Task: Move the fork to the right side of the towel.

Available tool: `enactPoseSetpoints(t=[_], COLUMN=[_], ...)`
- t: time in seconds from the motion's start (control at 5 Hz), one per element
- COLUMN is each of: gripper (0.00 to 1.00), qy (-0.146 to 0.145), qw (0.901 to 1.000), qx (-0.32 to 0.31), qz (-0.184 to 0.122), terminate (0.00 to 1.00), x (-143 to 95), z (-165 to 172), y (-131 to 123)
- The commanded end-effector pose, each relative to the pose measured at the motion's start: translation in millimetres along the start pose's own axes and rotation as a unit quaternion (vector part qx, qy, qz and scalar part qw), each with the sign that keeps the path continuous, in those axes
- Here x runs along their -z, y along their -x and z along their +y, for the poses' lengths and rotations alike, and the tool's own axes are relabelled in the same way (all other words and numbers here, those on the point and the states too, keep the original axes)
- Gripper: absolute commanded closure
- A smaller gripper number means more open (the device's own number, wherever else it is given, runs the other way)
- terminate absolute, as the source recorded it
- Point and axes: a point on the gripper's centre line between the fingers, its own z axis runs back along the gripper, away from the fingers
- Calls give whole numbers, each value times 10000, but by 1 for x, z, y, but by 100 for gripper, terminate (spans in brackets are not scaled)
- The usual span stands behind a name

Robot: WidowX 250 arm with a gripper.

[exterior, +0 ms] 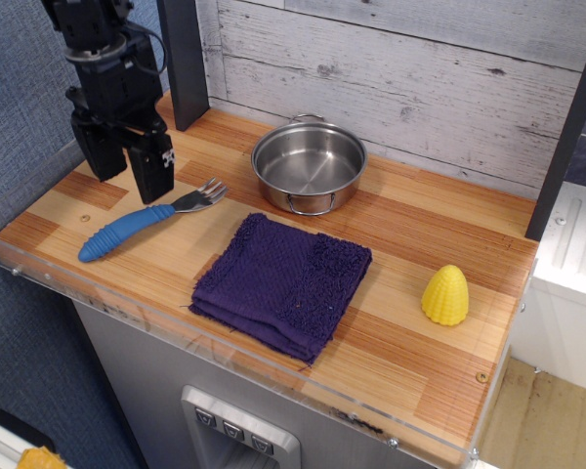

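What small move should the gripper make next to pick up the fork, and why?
Probably lower straight down, shifting slightly toward the front edge. The gripper hangs open just behind the fork, near where the blue handle meets the tines, and holds nothing. The fork lies flat, left of the towel, so it must be grasped before it can be carried across.
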Motion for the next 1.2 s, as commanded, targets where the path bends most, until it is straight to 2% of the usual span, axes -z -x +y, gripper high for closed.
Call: enactPoseSetpoints(t=[0.0, 0.4, 0.8, 1.0], gripper=[0, 0, 0, 0], qy=[-246, -156, 137, 153], qw=[9994, 9998, 9992, 9988], qx=[110, -71, -208, -215], qz=[-198, -96, 325, 418], terminate=[0, 0, 0, 0], x=[-2, 14, 43, 50], z=[-3, 3, 8, 7], y=[3, 4, 8, 9])
